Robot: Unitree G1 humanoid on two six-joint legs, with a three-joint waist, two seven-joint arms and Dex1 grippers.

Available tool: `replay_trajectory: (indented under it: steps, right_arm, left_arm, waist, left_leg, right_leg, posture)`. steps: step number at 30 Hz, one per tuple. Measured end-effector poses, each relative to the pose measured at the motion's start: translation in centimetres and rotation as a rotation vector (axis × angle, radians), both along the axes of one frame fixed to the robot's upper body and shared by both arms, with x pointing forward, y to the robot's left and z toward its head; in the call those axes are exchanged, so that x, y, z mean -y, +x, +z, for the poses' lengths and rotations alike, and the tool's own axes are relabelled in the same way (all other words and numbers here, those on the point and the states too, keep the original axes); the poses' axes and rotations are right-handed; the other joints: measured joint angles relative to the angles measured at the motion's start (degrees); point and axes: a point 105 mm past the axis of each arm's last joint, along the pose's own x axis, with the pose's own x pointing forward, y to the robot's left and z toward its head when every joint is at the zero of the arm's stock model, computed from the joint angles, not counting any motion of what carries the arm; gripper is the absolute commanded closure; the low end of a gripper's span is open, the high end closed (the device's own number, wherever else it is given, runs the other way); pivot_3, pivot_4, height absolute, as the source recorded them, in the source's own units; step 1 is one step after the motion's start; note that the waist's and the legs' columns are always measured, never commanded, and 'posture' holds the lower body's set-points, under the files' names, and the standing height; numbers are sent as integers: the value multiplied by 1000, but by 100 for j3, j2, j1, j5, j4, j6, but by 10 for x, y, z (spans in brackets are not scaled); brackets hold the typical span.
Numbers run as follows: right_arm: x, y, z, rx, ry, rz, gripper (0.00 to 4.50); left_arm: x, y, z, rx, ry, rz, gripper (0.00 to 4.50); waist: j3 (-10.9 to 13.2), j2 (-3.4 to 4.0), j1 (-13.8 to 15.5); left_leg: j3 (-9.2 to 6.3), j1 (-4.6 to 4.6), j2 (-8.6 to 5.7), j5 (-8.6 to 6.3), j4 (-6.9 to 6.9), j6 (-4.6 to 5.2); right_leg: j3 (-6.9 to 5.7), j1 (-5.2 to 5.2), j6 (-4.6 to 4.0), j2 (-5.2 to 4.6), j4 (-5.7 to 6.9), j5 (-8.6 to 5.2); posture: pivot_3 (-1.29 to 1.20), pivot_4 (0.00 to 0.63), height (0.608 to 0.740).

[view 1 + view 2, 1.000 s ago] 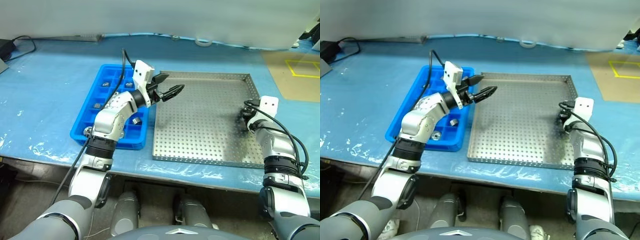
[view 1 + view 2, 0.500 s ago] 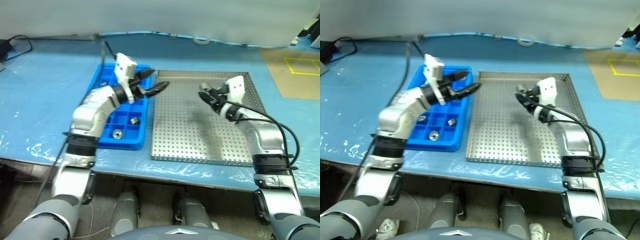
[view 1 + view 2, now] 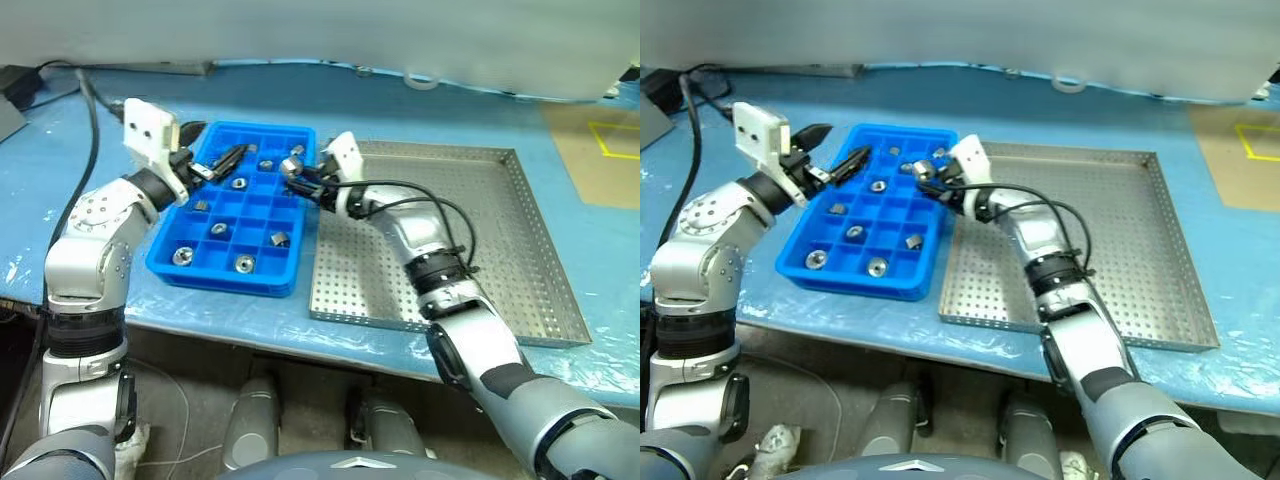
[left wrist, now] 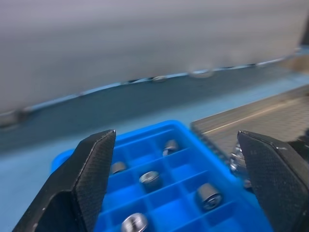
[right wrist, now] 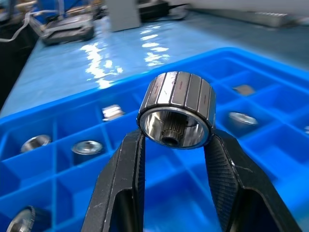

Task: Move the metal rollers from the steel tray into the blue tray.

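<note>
Right wrist view: right tool (image 5: pixel 174 145) clamped on one metal roller (image 5: pixel 176 115), ribbed and centre-holed, held above the compartments of the blue tray (image 3: pixel 205 265). A second ago this tool was low at the far right edge of the steel tray (image 3: pixel 520 270); it has since crossed to the blue tray's right side. Left tool (image 3: pixel 213 165) has withdrawn leftward, jaws wide, empty. Other rollers (image 3: pixel 244 264) already sit in compartments; steel tray appears cleared. Judged: release pending, task nearly complete.
</note>
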Motion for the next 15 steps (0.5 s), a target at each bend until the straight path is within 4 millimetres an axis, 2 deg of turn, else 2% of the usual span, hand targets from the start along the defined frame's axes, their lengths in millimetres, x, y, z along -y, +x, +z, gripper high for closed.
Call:
replay_trajectory:
  steps: [6,15]
  right_arm:
    - [-17,-7,-20,-46,-29,76,3103]
    - [-4,-1,-30,-45,-72,45,3103]
  left_arm:
    - [4,-26,-14,-34,10,-29,218]
    - [9,-32,-15,-39,-5,-33,218]
  waist:
    - [0,-3,321]
    - [0,-3,470]
  left_leg:
    - [-17,-48,-1,0,30,2]
    - [-10,-13,25,21,27,-43]
  right_leg:
    - [-21,-26,-2,-2,8,1]
    - [-23,-26,-6,0,81,3]
  posture:
    - [424,150,740]
    - [412,150,740]
